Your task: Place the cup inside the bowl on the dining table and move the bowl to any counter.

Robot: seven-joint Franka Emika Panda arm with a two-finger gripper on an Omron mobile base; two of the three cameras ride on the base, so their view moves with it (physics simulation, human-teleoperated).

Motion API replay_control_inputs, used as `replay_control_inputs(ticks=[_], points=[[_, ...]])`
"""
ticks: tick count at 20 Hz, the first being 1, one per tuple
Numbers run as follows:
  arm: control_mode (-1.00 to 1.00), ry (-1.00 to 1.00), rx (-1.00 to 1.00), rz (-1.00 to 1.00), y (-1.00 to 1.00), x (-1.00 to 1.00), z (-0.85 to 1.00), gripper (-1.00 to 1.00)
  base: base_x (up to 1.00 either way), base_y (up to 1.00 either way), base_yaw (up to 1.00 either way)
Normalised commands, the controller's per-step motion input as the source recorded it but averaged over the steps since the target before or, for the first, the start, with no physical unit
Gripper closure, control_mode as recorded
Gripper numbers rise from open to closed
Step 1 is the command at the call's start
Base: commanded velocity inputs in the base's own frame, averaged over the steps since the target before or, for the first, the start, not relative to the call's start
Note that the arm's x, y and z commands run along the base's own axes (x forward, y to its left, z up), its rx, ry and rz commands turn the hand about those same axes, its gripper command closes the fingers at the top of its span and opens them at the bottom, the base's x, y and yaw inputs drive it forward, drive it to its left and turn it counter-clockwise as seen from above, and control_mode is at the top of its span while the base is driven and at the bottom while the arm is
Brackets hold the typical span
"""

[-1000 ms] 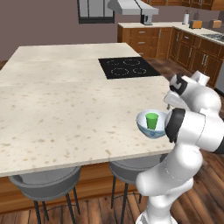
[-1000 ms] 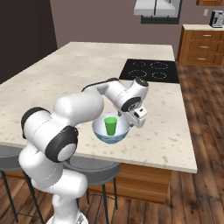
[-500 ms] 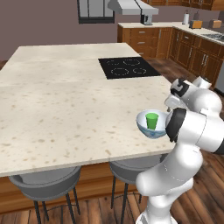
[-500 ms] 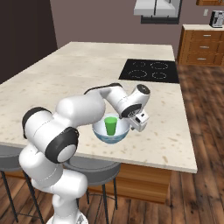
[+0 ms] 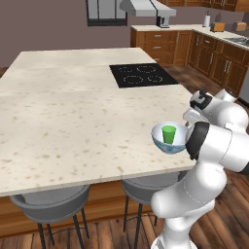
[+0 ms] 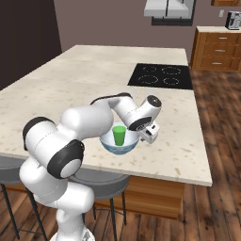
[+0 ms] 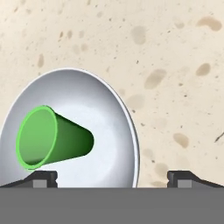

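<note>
**Cup seated in bowl; pincer repositioning at the rim.**
The green cup (image 6: 119, 135) stood upright inside the white bowl (image 6: 107, 142), at the centre in the right base view, near the table's (image 5: 73, 126) front edge. Over the preceding second cup and bowl had not moved, while the pincer (image 7: 112, 177) shifted slightly at the bowl's side, jaws fully spread and holding nothing. The first step appeared complete; grasping the rim for transfer to a counter likely remained.
</note>
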Motion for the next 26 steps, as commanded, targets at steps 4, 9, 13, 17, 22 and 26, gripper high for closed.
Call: replay_control_inputs(ticks=[4,9,13,17,22,26], points=[[-1.00,0.00,0.00,0.07,0.00,0.00,-0.01,-1.00,0.00,0.00,0.00],[-1.00,0.00,0.00,0.06,0.00,0.01,-0.07,-1.00,0.00,0.00,0.00],[-1.00,0.00,0.00,0.05,0.00,0.01,-0.16,-1.00,0.00,0.00,0.00],[-1.00,0.00,0.00,0.04,-0.02,0.00,-0.16,-1.00,0.00,0.00,0.00],[-1.00,0.00,0.00,0.04,-0.04,0.00,-0.09,-1.00,0.00,0.00,0.00],[-1.00,0.00,0.00,0.04,-0.01,0.00,-0.05,-1.00,0.00,0.00,0.00]])
